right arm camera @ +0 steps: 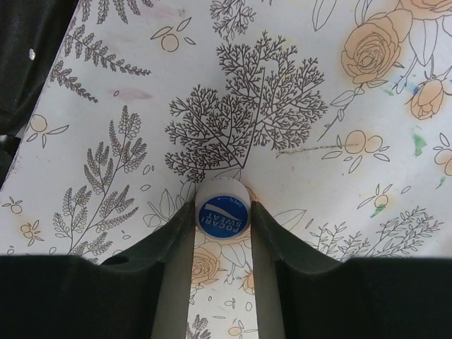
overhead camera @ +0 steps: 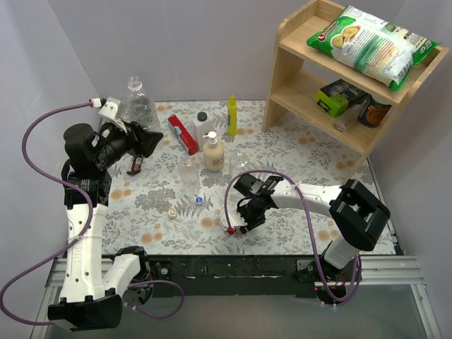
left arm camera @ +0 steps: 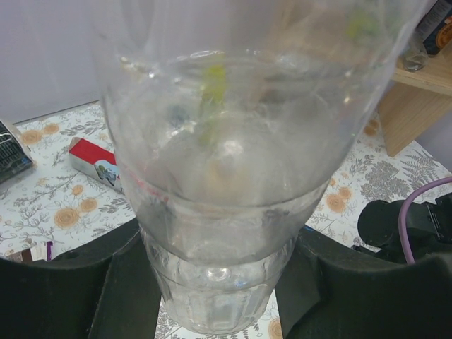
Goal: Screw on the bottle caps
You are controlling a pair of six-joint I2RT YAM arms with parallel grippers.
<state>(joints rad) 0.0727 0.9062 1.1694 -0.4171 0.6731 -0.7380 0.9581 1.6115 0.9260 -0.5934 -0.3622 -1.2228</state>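
A floral-print bench fills a grey-walled corner, with a wooden shelf at far right. Three caps show. A blue cap lies on the near bench, pinched on both sides by the right end effector. To its left lie a second blue cap and a pale cap. The left end effector clamps a clear bottle at far left. The small clear bottles are faint against the pattern, but two can be counted.

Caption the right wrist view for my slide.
Right gripper pinches a blue bottle cap lying label-up on the floral tablecloth.
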